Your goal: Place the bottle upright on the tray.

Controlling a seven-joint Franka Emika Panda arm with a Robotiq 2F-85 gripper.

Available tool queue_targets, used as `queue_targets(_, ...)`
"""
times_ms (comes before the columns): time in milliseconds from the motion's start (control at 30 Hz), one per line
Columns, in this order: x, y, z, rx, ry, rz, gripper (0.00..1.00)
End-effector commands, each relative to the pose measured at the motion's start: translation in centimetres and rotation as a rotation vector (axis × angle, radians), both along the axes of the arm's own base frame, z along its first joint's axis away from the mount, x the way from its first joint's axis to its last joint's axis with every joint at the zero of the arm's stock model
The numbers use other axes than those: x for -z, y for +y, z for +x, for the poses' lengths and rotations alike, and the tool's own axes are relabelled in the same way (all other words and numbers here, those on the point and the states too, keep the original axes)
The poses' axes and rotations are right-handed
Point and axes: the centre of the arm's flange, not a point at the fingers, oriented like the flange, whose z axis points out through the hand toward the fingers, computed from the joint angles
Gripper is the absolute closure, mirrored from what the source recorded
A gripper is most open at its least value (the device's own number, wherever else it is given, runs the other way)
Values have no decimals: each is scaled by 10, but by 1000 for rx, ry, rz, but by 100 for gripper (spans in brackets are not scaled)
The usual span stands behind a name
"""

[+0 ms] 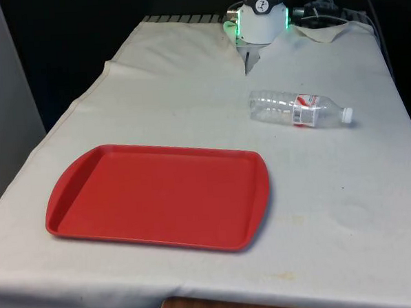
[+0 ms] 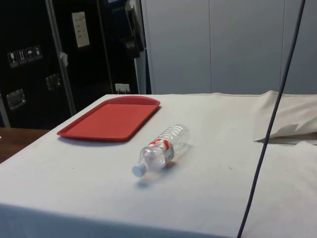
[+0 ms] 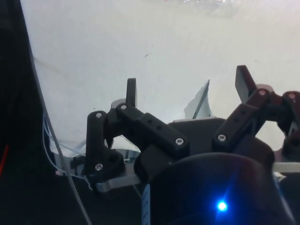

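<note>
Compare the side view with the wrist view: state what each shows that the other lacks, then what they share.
Side view alone: the red tray, bare, and the whole clear bottle lying on its side on the white cloth, apart from the tray, its white cap pointing away from it; dark cabinets behind.

Wrist view alone: a close look at the gripper, fingers open and holding nothing, above the cloth.

Shared: the gripper, the cloth and the bottle, which in the wrist view is a clear edge beyond the fingers.

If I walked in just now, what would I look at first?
Probably the big red tray, bright against the white cloth near the table's front edge. Next, the clear bottle with a red-and-white label, lying on its side on the cloth beyond the tray, toward the front view's right. The gripper hangs open above the cloth, holding nothing.
</note>
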Motion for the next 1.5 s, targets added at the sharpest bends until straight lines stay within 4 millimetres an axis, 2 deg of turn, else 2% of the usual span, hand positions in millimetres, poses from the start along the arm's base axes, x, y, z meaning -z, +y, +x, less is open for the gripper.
queue_targets(0,1,4,-1,-13,-7,-4,0)
queue_targets(600,15,24,-7,-116,26,-13,0)
queue_targets(1033,31,44,-11,-216,37,-30,0)
queue_targets(1467,48,54,-11,-309,57,-47,0)
